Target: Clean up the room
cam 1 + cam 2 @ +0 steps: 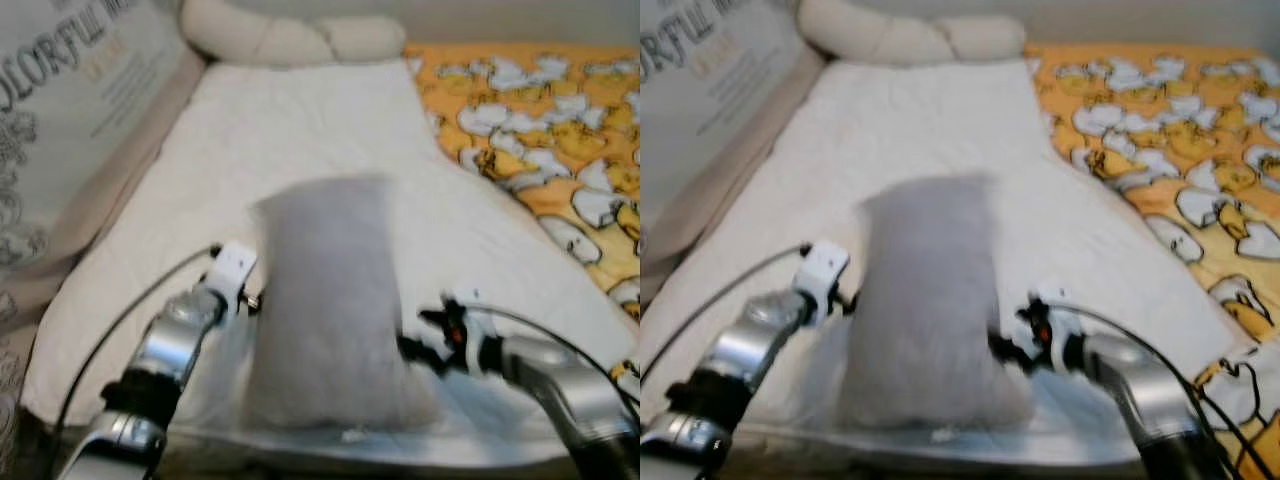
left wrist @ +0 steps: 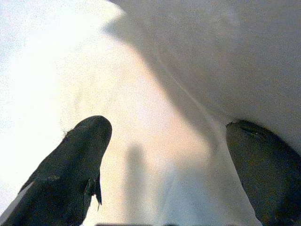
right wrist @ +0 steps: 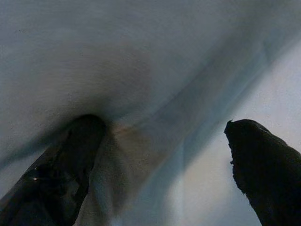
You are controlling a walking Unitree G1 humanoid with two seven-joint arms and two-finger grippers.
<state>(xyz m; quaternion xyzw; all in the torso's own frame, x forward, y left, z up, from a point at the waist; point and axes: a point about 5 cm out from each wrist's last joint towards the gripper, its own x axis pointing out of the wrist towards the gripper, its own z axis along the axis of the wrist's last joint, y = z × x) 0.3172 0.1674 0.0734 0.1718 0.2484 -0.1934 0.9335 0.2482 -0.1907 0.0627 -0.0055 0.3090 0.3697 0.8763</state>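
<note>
— Well, look where the pillow (image 1: pixel 330 300) is: standing on end near the foot of the bed (image 1: pixel 300 110), on the white sheet, with the duck blanket (image 1: pixel 540 110) off to its right.

— And both arms are on it?

— One at each flank. The left gripper (image 1: pixel 250 300) is against the pillow's left side, the right gripper (image 1: pixel 415 350) low against its right side. Both have their fingers spread apart; in the wrist views one finger of each presses the grey cloth and the other stands free over the sheet. So it's squeezed between the arms, not pinched.

— Will that hold?

— I'd guess it's light and very soft, so it will sag and could slip out. Fuzzy cover, not slick. Better to press in at mid-height on both sides, or pinch a corner.
</note>
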